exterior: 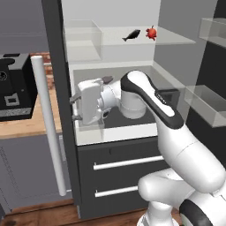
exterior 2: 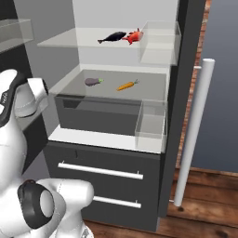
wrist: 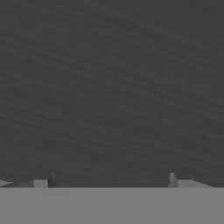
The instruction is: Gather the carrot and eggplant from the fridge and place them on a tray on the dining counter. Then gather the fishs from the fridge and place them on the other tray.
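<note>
The fridge (exterior 2: 107, 153) stands open. On its middle shelf lie the purple-grey eggplant (exterior 2: 93, 82) and, right of it, the orange carrot (exterior 2: 127, 85). On the glass shelf above are a dark slim fish (exterior 2: 111, 37) (exterior: 131, 35) and a red one (exterior 2: 133, 36) (exterior: 151, 32) side by side. My gripper (exterior: 74, 108) is open, empty, turned left at the inside of the fridge's open left door, level with the middle shelf. In the hand view the gripper (wrist: 110, 181) faces a dark grey surface close up, fingertips (wrist: 46, 181) wide apart. My arm hides the middle shelf in the left base view. The trays and dining counter are out of view.
Long pale door handles (exterior: 48, 128) (exterior 2: 195, 135) stand at both sides of the opening. Clear bins (exterior 2: 153, 123) (exterior: 81, 42) hang on the open doors, at both sides. A black coffee machine (exterior: 13, 88) stands on the wooden counter at left. Two drawers (exterior: 126, 176) lie below.
</note>
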